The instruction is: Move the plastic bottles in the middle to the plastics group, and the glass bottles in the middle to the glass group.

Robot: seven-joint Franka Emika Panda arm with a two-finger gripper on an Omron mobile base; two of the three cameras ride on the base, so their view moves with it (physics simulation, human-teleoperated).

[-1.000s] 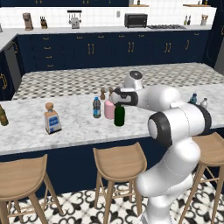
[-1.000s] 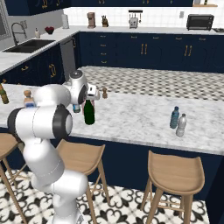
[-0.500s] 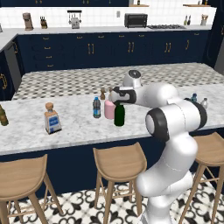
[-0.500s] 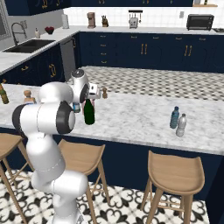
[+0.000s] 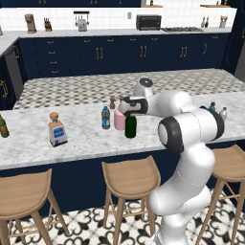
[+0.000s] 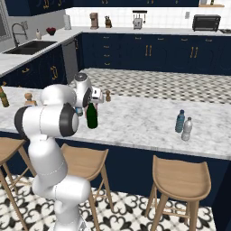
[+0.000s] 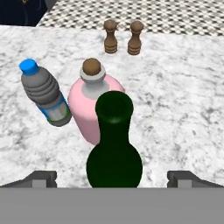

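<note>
The tall dark green wine bottle [image 5: 130,127] [image 6: 92,116] [image 7: 113,148] stands upright near the counter's front edge. My gripper [image 5: 126,107] [image 6: 94,96] [image 7: 113,178] hangs just above its neck, open, with one fingertip on each side and neither touching it. Right behind stands the squat pink bottle [image 5: 119,120] [image 7: 92,105] with its brown stopper. To the pink bottle's left is the small clear water bottle [image 5: 105,117] [image 7: 45,94] with a blue label. The plastics group [image 5: 217,111] [image 6: 183,125] stands far right. The square corked bottle [image 5: 57,130] and the amber bottle [image 5: 4,127] [image 6: 3,96] stand far left.
Two small brown shakers [image 5: 113,102] [image 7: 123,38] stand behind the middle bottles. Wooden stools [image 5: 130,178] [image 6: 180,178] line the counter's front. The marble counter [image 5: 81,139] has free room between the middle bottles and either group.
My hand has shifted a little left and down, coming over the green bottle's neck. The bottles have not moved.
</note>
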